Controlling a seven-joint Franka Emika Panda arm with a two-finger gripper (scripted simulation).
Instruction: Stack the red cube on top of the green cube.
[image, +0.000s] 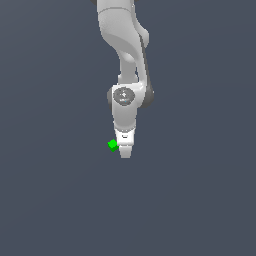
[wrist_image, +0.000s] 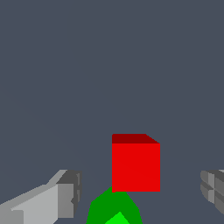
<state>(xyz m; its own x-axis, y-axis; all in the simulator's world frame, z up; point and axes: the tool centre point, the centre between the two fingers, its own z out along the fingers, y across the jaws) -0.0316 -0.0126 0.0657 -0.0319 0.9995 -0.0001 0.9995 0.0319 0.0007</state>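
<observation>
End effector (wrist_image: 140, 192): fingers (wrist_image: 65, 190) spread wide apart, nothing clamped, pointing down at the worktop (image: 200, 200)
Red cube (wrist_image: 135, 166): between the spread fingers, touching neither; hidden behind the end effector in the exterior view
Green cube (image: 113, 145): just beside the end effector, at its 9 o'clock in the exterior view; close by the red cube

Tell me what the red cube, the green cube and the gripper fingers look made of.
Red cube: flat, matte, uniform colour, no texture; material unclear.
Green cube: the same flat, untextured look.
Gripper fingers: light grey, matte, possibly plastic or metal; darker ribbed pads.
</observation>
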